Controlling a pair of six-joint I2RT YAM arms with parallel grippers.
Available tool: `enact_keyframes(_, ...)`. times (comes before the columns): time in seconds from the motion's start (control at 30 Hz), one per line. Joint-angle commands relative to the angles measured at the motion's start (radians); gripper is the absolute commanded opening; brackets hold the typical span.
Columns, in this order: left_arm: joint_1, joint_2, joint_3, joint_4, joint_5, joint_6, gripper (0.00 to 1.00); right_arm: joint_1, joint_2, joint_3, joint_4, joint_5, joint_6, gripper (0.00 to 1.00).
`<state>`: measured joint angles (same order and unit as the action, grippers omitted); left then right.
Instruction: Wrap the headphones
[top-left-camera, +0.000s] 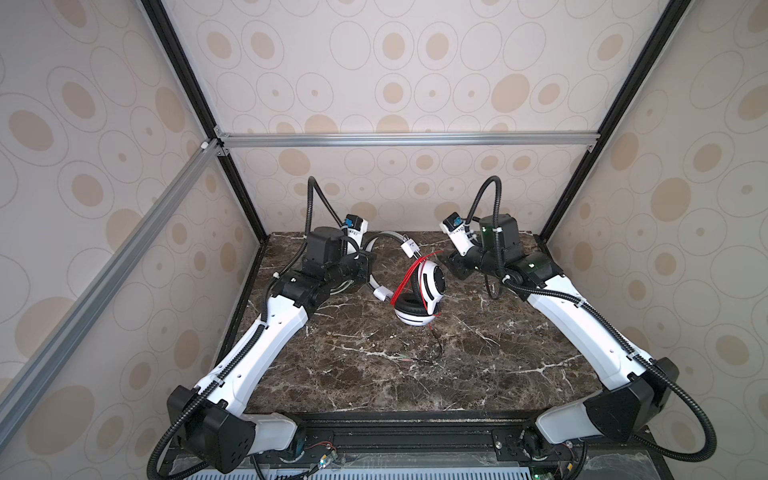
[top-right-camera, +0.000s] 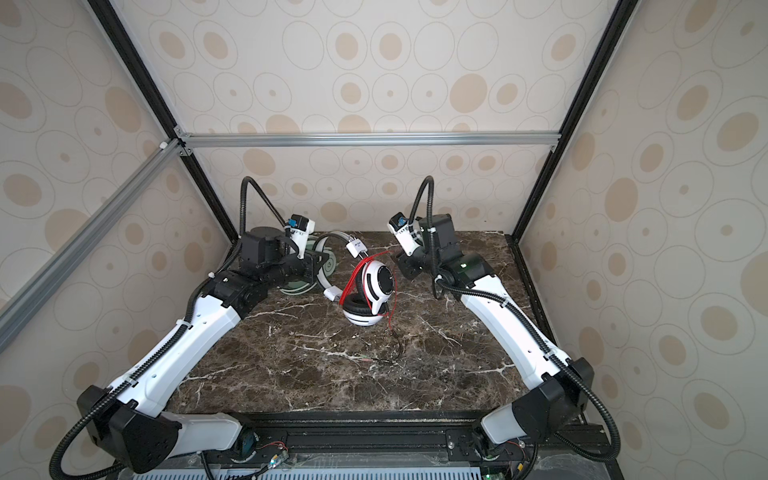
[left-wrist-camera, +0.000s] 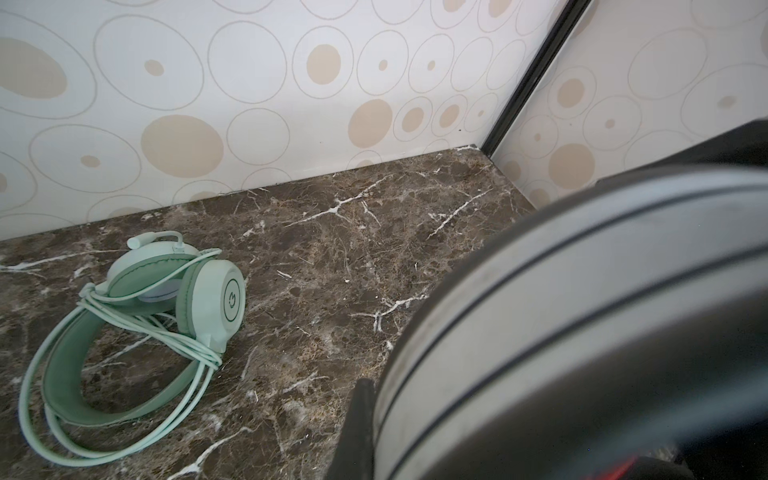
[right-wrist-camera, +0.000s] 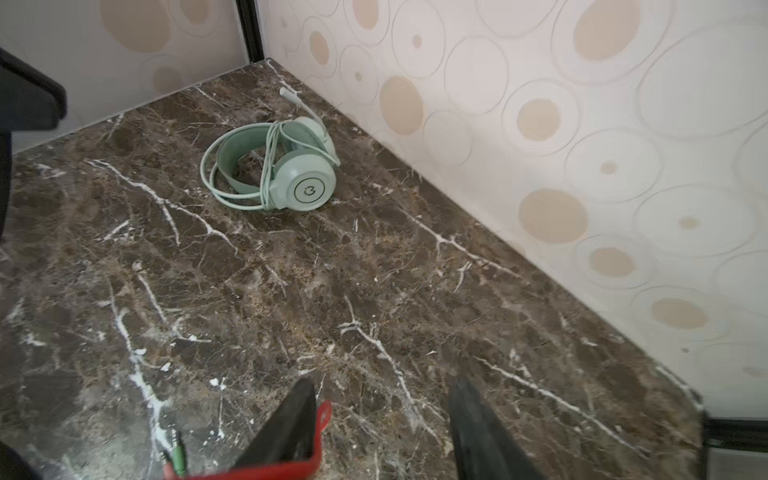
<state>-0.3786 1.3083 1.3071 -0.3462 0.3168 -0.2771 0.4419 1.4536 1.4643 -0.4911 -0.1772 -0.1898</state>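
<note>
Squeezing the left claw (top-left-camera: 365, 266) tight on the grey headband (left-wrist-camera: 582, 278) of the white-and-black headphones (top-left-camera: 419, 291), toward the back left of the table (top-left-camera: 374, 374). Showing just one dark finger (left-wrist-camera: 359, 415) beside that band in the left wrist view, with the band filling much of the picture. Holding the right claw (right-wrist-camera: 384, 386) open, with bare table showing between its two fingers. Gripping nothing there, with the red cord (right-wrist-camera: 291, 467) only lying against one of those fingers. Hanging just to the right of the ear cups (top-left-camera: 432, 284) in both top views. Holding the lower cup in the air above the table near the middle, with the other cup standing just above it. Showing the red cord wrapped in many loops around the two cups. Trailing the loose end of that cord toward the front of the table, ending in little green plugs (right-wrist-camera: 176, 453). Seeing the green headphones (left-wrist-camera: 137, 299) lying flat at the back of the table, close to the wall (right-wrist-camera: 540, 124), well apart from the right claw. Showing their pale green cord (left-wrist-camera: 183, 340) looped around the band and the cups. Hiding mostly behind the left arm (top-left-camera: 274, 320) in both top views.
</note>
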Motion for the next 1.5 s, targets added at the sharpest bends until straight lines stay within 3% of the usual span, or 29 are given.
enact_keyframes(0.0, 0.086, -0.059, -0.022, 0.172, 0.125, -0.159, 0.0, -0.047, -0.021, -0.137, 0.096, -0.273, 0.216, 0.57)
enact_keyframes(0.17, 0.211, -0.11, -0.06, 0.18, 0.011, -0.278, 0.0, -0.06, -0.104, -0.37, 0.269, -0.322, 0.304, 0.58)
enact_keyframes(0.27, 0.264, -0.136, -0.07, 0.165, -0.055, -0.313, 0.0, -0.059, -0.124, -0.432, 0.308, -0.325, 0.321, 0.59)
enact_keyframes(0.53, 0.266, -0.173, -0.102, 0.226, -0.028, -0.306, 0.0, -0.032, -0.017, -0.466, 0.439, -0.342, 0.324, 0.59)
enact_keyframes(0.73, 0.266, -0.164, -0.103, 0.236, 0.0, -0.31, 0.0, 0.053, 0.148, -0.391, 0.506, -0.414, 0.282, 0.62)
enact_keyframes(0.83, 0.266, -0.167, -0.103, 0.237, -0.001, -0.307, 0.0, 0.111, 0.216, -0.354, 0.544, -0.394, 0.289, 0.62)
enact_keyframes(0.97, 0.265, -0.167, -0.104, 0.24, 0.003, -0.307, 0.0, 0.15, 0.292, -0.364, 0.711, -0.37, 0.41, 0.62)
enact_keyframes(1.03, 0.264, -0.166, -0.103, 0.239, 0.005, -0.307, 0.0, 0.175, 0.325, -0.386, 0.816, -0.289, 0.497, 0.62)
enact_keyframes(1.17, 0.264, -0.164, -0.104, 0.239, 0.005, -0.305, 0.0, 0.19, 0.396, -0.402, 0.95, -0.241, 0.622, 0.6)
enact_keyframes(1.47, 0.265, -0.167, -0.104, 0.24, 0.006, -0.304, 0.0, 0.189, 0.52, -0.376, 1.121, -0.276, 0.699, 0.57)
